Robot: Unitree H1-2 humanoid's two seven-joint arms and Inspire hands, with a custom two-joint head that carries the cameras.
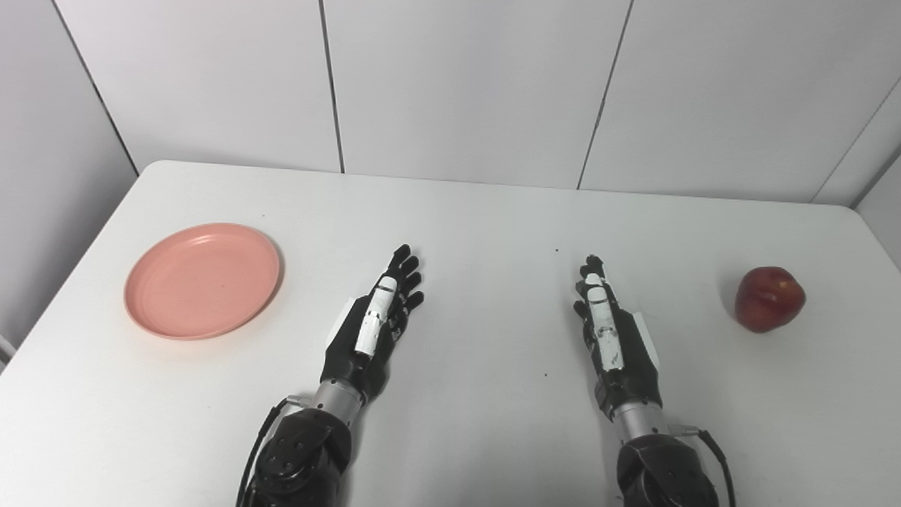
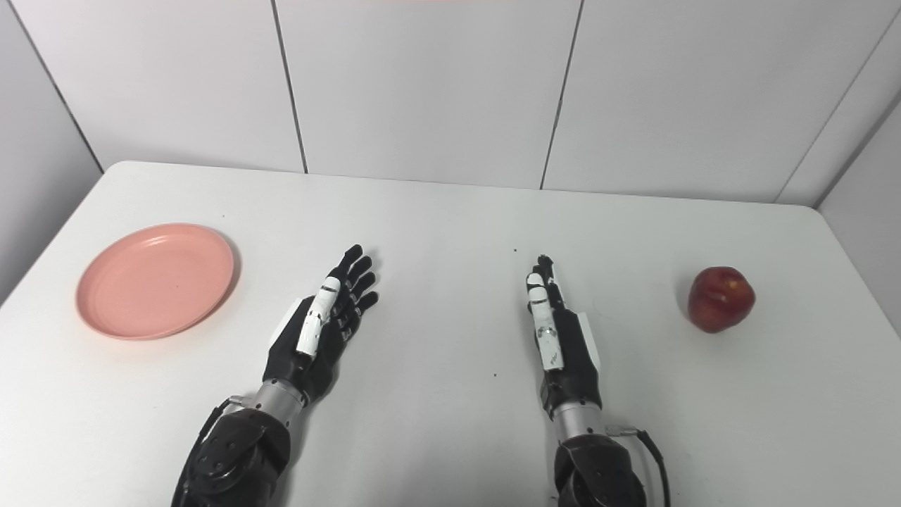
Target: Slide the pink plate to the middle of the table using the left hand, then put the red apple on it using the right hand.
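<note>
The pink plate (image 1: pixel 203 279) lies flat on the left side of the white table (image 1: pixel 479 225), with nothing on it. A red apple (image 1: pixel 769 298) stands upright on the right side. My left hand (image 1: pixel 376 317) rests near the table's middle, to the right of the plate and apart from it, its fingers stretched out and holding nothing. On the other side my right hand (image 1: pixel 609 327) is likewise open, edge-on with its fingers pointing away, well to the left of the apple.
Grey wall panels (image 1: pixel 464 84) rise just behind the table's far edge. The table's left edge runs close to the plate, and its right edge lies a little beyond the apple. A few small dark specks mark the tabletop.
</note>
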